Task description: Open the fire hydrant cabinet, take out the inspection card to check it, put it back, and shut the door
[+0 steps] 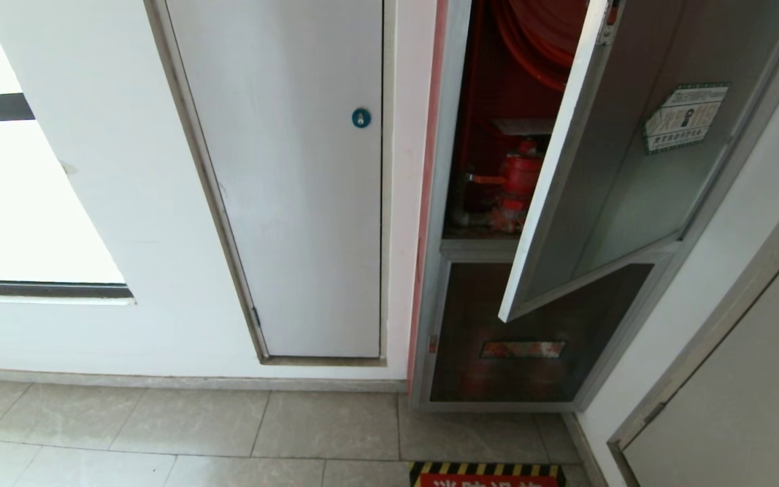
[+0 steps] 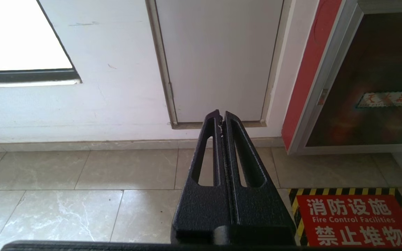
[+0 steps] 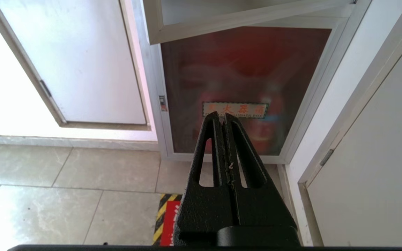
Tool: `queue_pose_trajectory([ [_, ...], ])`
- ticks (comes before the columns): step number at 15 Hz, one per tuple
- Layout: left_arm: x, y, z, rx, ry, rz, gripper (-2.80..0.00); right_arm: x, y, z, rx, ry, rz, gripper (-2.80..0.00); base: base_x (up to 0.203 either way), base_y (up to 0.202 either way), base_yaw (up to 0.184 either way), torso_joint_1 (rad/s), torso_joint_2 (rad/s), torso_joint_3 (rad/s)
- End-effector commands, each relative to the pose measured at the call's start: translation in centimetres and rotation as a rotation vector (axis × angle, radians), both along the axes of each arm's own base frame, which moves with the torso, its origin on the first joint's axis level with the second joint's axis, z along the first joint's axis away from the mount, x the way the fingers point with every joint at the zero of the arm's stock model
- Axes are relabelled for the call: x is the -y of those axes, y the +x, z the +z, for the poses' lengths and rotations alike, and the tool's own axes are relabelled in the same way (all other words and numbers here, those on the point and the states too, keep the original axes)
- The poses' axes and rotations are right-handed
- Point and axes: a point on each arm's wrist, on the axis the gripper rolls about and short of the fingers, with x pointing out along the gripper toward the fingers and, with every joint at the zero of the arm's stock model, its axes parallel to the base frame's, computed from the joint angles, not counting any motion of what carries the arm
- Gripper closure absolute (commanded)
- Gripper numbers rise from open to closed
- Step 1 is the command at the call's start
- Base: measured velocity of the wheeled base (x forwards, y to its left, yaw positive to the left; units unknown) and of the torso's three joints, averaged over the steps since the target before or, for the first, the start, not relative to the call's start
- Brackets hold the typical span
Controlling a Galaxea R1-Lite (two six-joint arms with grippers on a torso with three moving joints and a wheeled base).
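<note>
Door swung ajar; left end effector and right end effector closed, empty.

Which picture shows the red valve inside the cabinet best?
The head view: the red valve shows through the gap beside the half-open door of the fire hydrant cabinet. Both wrist views aim lower, at the floor and the shorter lower panel, and show no valve.

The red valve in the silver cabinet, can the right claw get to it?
Probably yes: the glass door hangs open, leaving the red valve uncovered. But the shut right claw sits low, by the lower panel.
</note>
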Motion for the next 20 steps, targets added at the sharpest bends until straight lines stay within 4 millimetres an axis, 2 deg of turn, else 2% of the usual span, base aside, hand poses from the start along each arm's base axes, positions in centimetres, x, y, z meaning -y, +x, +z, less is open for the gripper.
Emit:
queue_pose_trajectory([
  [1,0.0,0.0,0.0,-0.002,0.000,0.000,0.00,0.0,0.6,1.0,-0.035,-0.003,0.003,0.00,0.000,0.000,0.000,0.000,0.00,0.000],
  [5,0.0,0.0,0.0,-0.002,0.000,0.000,0.00,-0.1,2.3,5.5,-0.023,-0.005,0.078,0.00,0.000,0.000,0.000,0.000,0.00,0.000],
  [7,0.0,0.0,0.0,-0.003,0.000,0.000,0.00,-0.3,4.0,8.2,-0.061,-0.005,0.140,0.00,0.000,0.000,0.000,0.000,0.00,0.000],
  [11,0.0,0.0,0.0,0.000,0.000,0.000,0.00,-1.4,9.0,13.6,-0.107,-0.010,0.234,0.00,0.000,0.000,0.000,0.000,0.00,0.000],
  [13,0.0,0.0,0.0,-0.002,0.000,0.000,0.00,-2.7,12.0,15.8,-0.120,-0.027,0.309,0.00,0.000,0.000,0.000,0.000,0.00,0.000],
  [16,0.0,0.0,0.0,-0.003,0.000,0.000,0.00,-5.5,15.8,17.6,-0.144,-0.044,0.423,0.00,0.000,0.000,0.000,0.000,0.00,0.000],
  [20,0.0,0.0,0.0,-0.002,0.000,0.000,0.00,-9.1,21.3,18.5,-0.073,-0.036,0.443,0.00,0.000,0.000,0.000,0.000,0.00,0.000],
])
